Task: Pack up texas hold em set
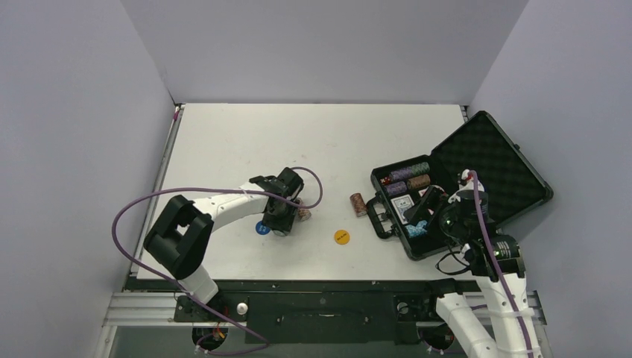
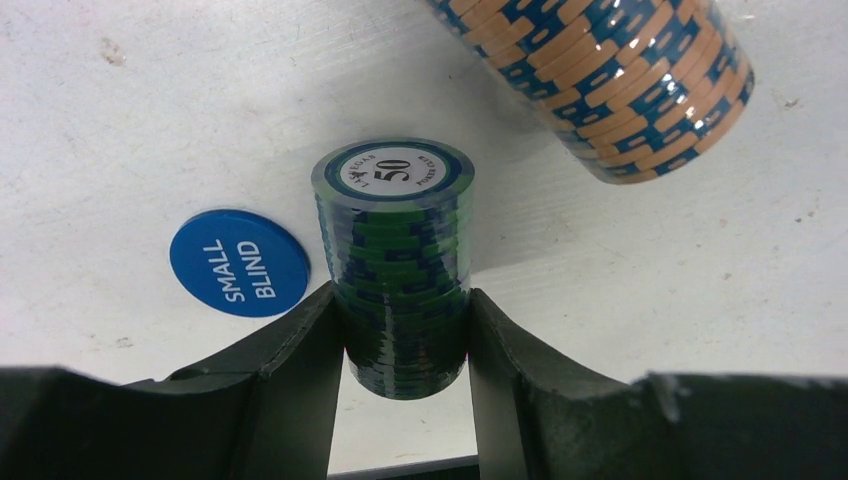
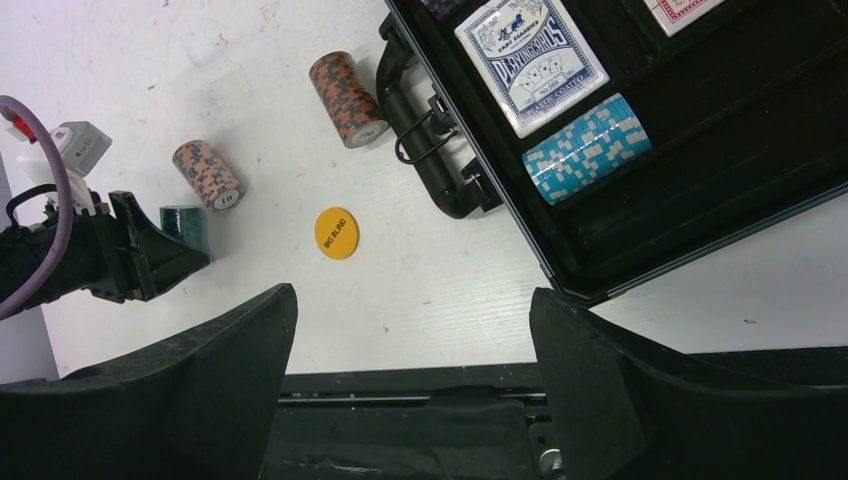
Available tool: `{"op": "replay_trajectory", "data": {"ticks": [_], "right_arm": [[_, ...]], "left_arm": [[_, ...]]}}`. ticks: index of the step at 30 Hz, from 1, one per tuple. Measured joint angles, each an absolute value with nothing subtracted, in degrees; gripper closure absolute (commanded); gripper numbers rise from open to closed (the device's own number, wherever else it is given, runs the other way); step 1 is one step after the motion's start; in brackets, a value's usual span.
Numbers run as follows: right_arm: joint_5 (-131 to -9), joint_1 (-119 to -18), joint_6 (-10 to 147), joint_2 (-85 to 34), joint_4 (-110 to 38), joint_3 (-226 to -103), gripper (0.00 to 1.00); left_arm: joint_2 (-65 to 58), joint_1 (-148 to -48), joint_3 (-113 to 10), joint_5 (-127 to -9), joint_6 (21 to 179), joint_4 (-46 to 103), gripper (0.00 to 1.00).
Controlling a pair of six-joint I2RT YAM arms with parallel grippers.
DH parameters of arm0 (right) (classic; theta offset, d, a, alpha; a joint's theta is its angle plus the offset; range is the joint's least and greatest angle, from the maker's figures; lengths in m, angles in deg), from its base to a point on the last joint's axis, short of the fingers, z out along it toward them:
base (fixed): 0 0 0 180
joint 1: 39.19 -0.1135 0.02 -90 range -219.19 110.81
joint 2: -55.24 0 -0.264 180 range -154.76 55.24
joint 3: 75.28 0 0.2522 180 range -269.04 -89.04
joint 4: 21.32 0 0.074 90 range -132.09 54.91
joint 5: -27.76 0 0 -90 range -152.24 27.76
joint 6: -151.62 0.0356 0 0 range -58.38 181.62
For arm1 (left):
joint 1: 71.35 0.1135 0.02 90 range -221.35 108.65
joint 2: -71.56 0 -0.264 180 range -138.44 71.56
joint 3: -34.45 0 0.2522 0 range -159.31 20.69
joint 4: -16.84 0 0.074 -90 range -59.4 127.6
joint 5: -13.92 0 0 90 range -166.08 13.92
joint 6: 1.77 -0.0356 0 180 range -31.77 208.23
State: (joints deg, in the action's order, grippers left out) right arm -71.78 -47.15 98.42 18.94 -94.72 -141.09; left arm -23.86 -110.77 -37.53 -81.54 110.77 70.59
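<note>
My left gripper [image 2: 405,312] is shut on a green stack of poker chips [image 2: 395,250] whose end face reads 50; both fingers press its sides. I cannot tell whether it is off the table. A blue SMALL BLIND disc [image 2: 239,262] lies just left of it, and an orange-and-blue chip stack [image 2: 610,80] lies on its side beyond. The black case [image 1: 488,160] stands open at the right, holding chip stacks [image 1: 409,176], a card deck [image 3: 531,60] and a light-blue stack [image 3: 587,147]. My right gripper [image 3: 412,310] hovers open and empty at the case's near corner.
A yellow BIG BLIND disc [image 1: 342,236] lies between the arms. A red-and-grey chip stack [image 3: 347,85] lies on its side by the case handle [image 3: 425,130]. Grey walls close in the white table [image 1: 313,142] on three sides.
</note>
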Motion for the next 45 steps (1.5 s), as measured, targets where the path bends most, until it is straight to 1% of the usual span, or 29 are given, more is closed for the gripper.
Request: {"op": "replay_trajectory", "data": {"ticks": [8, 14, 20, 26, 32, 37, 45], "right_arm": [[-72.37, -47.15, 97.72, 22.24, -94.15, -141.02, 0.16], [-73.49, -47.15, 95.82, 21.72, -93.37, -141.11, 0.16], [-80.61, -47.15, 95.77, 19.31, -90.79, -141.11, 0.17], [-92.48, -47.18, 98.46, 19.8, -83.49, -139.23, 0.17], [-100.42, -48.36, 100.6, 19.95, -76.56, -138.6, 0.17], [-103.52, -49.03, 104.87, 20.78, -69.24, -138.27, 0.18], [-103.89, -49.1, 117.22, 24.49, -53.15, -136.89, 0.17]], "left_arm": [[-18.68, -110.79, -37.79, -80.95, 112.06, 73.37, 1.0], [-13.48, -110.79, -38.62, -78.72, 114.1, 74.53, 1.0], [-8.71, -110.99, -38.88, -73.82, 116.83, 74.28, 1.0], [-4.86, -112.98, -38.92, -68.09, 119.76, 73.13, 1.0], [-1.96, -115.65, -38.92, -63.2, 123.71, 69.39, 1.0], [-1.0, -118.77, -38.92, -60.01, 127.5, 64.58, 1.0], [0.49, -119.45, -38.92, -54.63, 133.16, 53.37, 1.0]]}}
